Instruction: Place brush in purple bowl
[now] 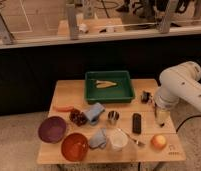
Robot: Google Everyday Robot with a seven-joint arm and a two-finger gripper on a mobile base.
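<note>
The purple bowl [52, 129] sits at the table's front left corner, with nothing in it that I can see. My gripper [160, 116] hangs from the white arm [179, 87] and points down over the table's right edge, far to the right of the bowl. I cannot make out the brush; it is hidden or out of view. A small dark thing [145, 96] lies just left of the arm.
A green tray [125, 94] with a pale thing in it stands at the back. Also on the table are an orange bowl [74, 146], two blue cloths [94, 112], a metal cup [113, 117], a white cup [118, 140], a black bar [136, 123], a fork [131, 137], an orange fruit [158, 142] and a carrot [64, 107].
</note>
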